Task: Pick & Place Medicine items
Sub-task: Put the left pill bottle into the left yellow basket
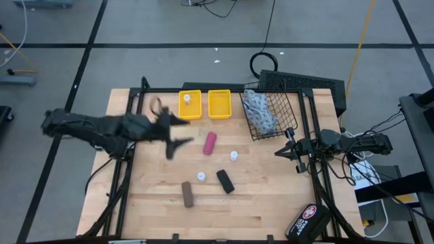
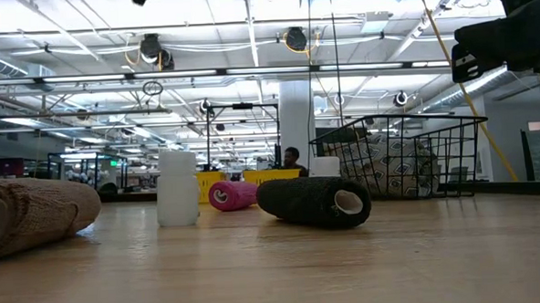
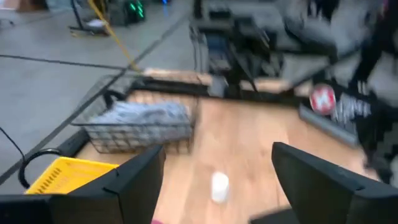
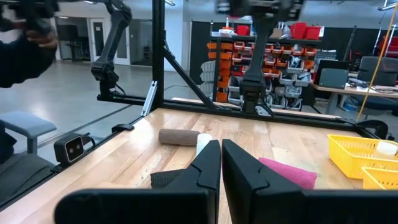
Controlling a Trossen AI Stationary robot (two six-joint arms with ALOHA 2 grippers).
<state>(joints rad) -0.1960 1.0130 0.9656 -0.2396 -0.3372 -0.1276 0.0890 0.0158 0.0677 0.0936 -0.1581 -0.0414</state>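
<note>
My left gripper [image 1: 187,132] hovers open and empty above the table's left middle, just left of the magenta tube [image 1: 209,143]; the left wrist view shows its fingers [image 3: 138,180] wide apart, with a white bottle [image 3: 219,187] far below the gap. One white bottle [image 1: 188,99] sits in the left yellow bin [image 1: 190,112]. Two more bottles [image 1: 234,156] [image 1: 201,177], the black block [image 1: 225,181] and the brown block [image 1: 187,194] lie on the wood. The blue-white pouch [image 1: 260,110] lies in the wire basket [image 1: 285,115]. My right gripper [image 1: 281,152] waits shut at the right edge.
A second yellow bin [image 1: 220,104] stands beside the first at the far side. The black case with a red-white cross [image 1: 308,220] lies at the near right corner. Black frame rails [image 1: 125,169] run along the table's left and right edges.
</note>
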